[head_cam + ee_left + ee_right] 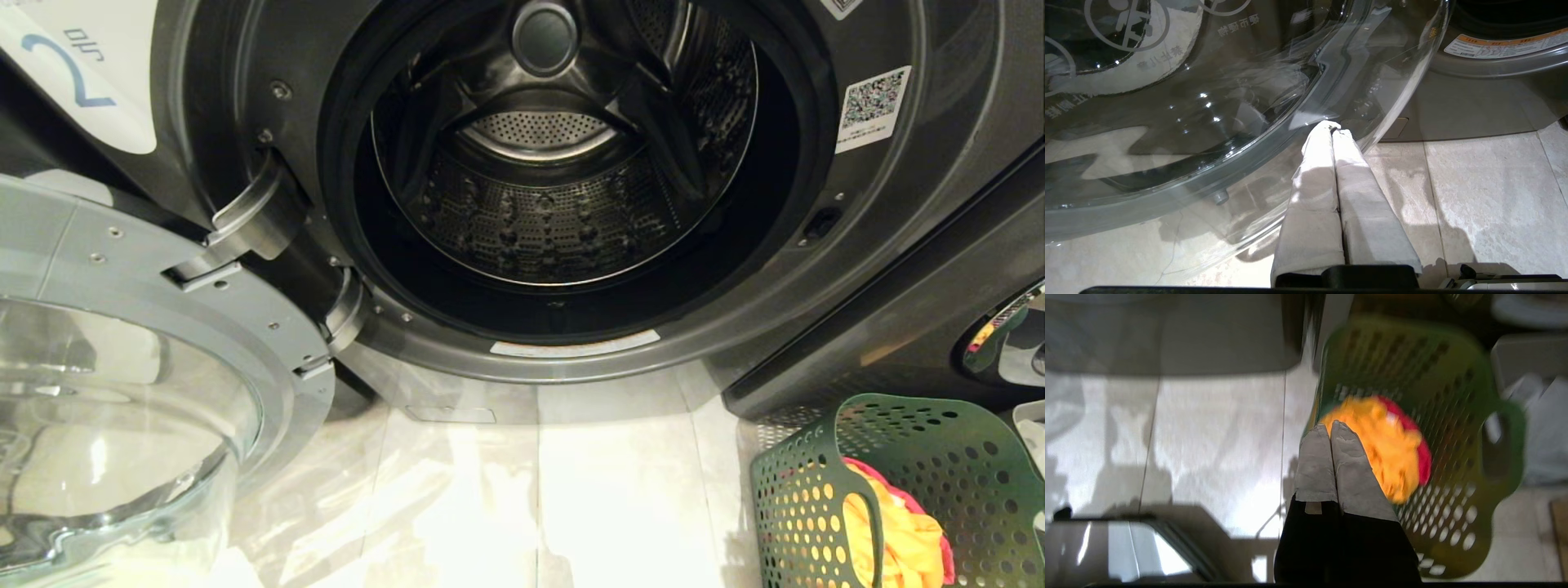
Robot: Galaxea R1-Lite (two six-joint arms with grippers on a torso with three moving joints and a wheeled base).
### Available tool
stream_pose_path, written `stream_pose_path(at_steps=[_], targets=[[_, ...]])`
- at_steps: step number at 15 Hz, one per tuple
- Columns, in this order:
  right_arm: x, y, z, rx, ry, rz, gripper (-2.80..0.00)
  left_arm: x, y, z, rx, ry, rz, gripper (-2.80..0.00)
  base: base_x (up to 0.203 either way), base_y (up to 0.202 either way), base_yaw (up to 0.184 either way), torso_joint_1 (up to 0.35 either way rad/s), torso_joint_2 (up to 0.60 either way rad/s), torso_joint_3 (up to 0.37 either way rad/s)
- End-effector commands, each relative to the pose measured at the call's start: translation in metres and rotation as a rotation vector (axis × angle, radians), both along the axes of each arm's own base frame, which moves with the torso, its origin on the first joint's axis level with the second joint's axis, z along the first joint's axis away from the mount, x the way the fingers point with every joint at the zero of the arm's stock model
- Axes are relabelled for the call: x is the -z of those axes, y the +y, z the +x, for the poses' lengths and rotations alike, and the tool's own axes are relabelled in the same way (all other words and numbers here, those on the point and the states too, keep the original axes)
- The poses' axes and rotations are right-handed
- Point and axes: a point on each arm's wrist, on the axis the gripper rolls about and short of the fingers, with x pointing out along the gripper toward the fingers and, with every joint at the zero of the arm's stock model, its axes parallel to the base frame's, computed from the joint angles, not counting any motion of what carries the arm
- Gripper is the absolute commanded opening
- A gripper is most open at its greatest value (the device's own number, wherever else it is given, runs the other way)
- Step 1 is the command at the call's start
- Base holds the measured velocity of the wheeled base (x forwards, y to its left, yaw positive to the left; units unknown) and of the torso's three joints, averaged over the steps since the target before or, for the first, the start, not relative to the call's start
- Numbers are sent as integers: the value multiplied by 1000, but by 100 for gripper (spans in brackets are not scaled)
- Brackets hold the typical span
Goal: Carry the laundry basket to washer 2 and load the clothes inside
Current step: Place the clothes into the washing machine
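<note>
With washer 2 point(555, 163) open at twelve o'clock, the basket point(898, 490) sits on the floor at four o'clock, its soft, light clothes point(898, 531) best pinched on top; both grippers' jaws are together, empty.

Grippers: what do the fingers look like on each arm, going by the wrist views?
Left gripper: two long tapering fingers wrapped in pale grey, creased fabric-like covering, on a black base. Right gripper: the same grey covering on the finger tips only, black lower down, with a small tan tab at the covering's edge. No cables or printed markings visible.
</note>
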Motion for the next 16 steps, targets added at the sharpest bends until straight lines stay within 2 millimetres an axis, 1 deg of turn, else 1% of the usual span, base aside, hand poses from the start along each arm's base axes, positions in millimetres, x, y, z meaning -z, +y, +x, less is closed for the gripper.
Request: stream_pose_path(at_steps=[1,2,3,4,5,6,7,9,10,11,13,15,16], targets=[[-50,-1,-2,36,-24,6,-280,11,0,3,0,39,0,-280,0,0,0,0,0,0],[-69,-1,8,68,26,28,-280,11,0,3,0,38,-2,-280,0,0,0,0,0,0],[-87,-2,29,113,119,71,-280,11,0,3,-1,38,-13,-280,0,0,0,0,0,0],[-96,-3,52,161,217,125,-280,11,0,3,-5,37,-35,-280,0,0,0,0,0,0],[-98,-4,78,214,320,188,-280,11,0,3,-6,36,-61,-280,0,0,0,0,0,0],[-96,-5,102,271,416,249,-280,11,0,3,-5,34,-76,-280,0,0,0,0,0,0],[-89,-6,127,334,513,305,-280,11,0,3,-5,34,-76,-280,0,0,0,0,0,0],[-76,-10,159,447,639,375,-280,11,0,3,-5,34,-76,-280,0,0,0,0,0,0],[-68,-12,170,496,688,394,0,11,0,3,-6,34,-76,-280,0,0,0,0,0,0],[-61,-14,174,537,719,415,0,11,0,3,-4,34,-76,-280,0,0,0,0,0,0],[-46,-20,168,607,771,436,0,11,0,3,-4,34,-76,-280,0,0,0,0,0,0],[-31,-26,178,659,828,460,0,11,0,3,-4,34,-76,-280,0,0,0,0,0,0],[-24,-31,185,693,818,490,0,11,0,3,-4,34,-76,-280,0,0,0,0,0,0]])
